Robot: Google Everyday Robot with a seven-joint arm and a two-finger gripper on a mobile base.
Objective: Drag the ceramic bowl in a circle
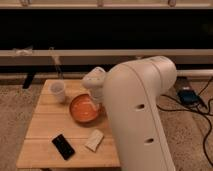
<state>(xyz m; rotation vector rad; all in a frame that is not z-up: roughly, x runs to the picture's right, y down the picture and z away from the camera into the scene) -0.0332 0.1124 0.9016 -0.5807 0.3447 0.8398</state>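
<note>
so, bowl: orange, shallow, glossy, upright on the table, about mid-width and in the far half. its right edge is tucked under the arm. gripper comes down from the white wrist onto the bowl's far-right part, at or just inside the rim. its tip blends w/ the glare there, so can't tell if it's wide, narrow or clamped on the rim.

cup, small & white, stands upright just left of the bowl and a bit farther back, close but apart. phone, black, lies flat at the near-left of the table, turned at an angle. packet, pale & flat, lies on the near side of the bowl, right of the phone, apart from both.

the arm's big white shell fills the right-centre of the view and hides the table's right side. table is light wood planks on a speckled carpet. on the floor at the right: dark cables and a dark box. behind the table a pale rail runs left-right across a dark wall.
</note>
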